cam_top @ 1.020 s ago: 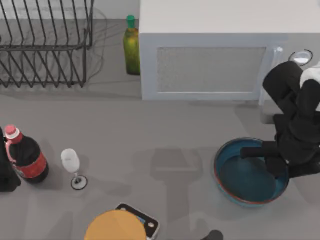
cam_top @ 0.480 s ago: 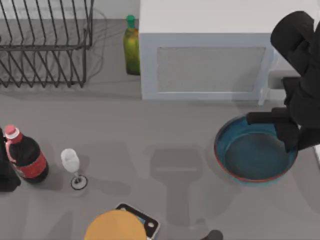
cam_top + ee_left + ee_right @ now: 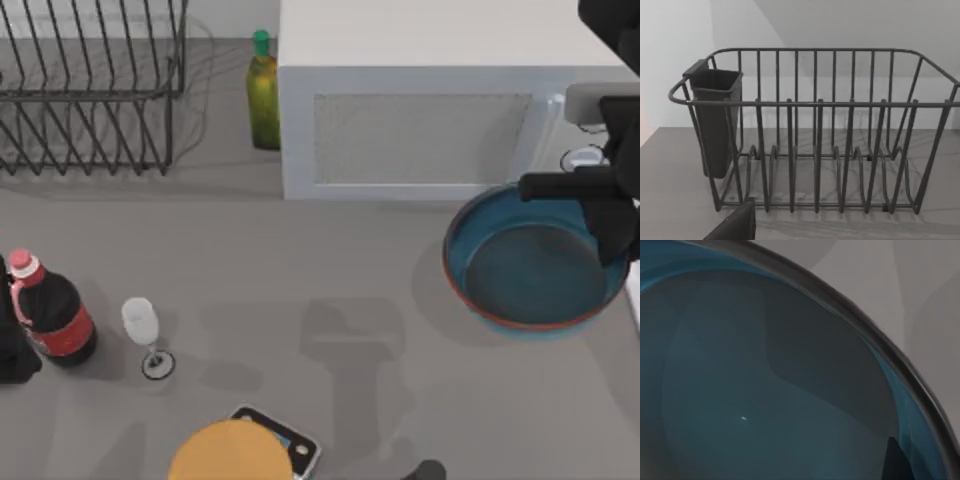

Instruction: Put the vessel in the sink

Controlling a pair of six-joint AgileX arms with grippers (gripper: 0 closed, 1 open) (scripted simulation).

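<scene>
A: Sweeping left to right across the counter [image 3: 300, 260]. Wire dish rack [image 3: 90, 90] at the far-left back, with a dark cutlery cup [image 3: 715, 120] hung on one end in the left wrist view. In front of it a cola bottle with a red label [image 3: 50, 315], then a small clear wine glass [image 3: 143, 330]. An orange-yellow disc [image 3: 225, 452] sits on a scale at the near edge.

B: Left arm?

A: Parked at the far left; whether its pincer is parted or closed, I cannot tell.

B: Middle?

A: Green bottle [image 3: 263, 95] beside the white microwave [image 3: 420, 110].

B: The vessel?

A: The teal bowl [image 3: 530, 262] is at the right, just in front of the microwave, and looks lifted off the counter. The right pincer [image 3: 605, 200] is clenched on its rim at the far-right side. A pale strip of sink rim [image 3: 634, 300] shows at the right edge, just beside the bowl.

B: Handling?

A: Judging by looks: stiff, glazed, likely slippery and breakable. A one-sided rim hold could let it tip, so the rim pinch should stay firm and level. The right wrist view shows the bowl's smooth interior [image 3: 765, 390].
</scene>
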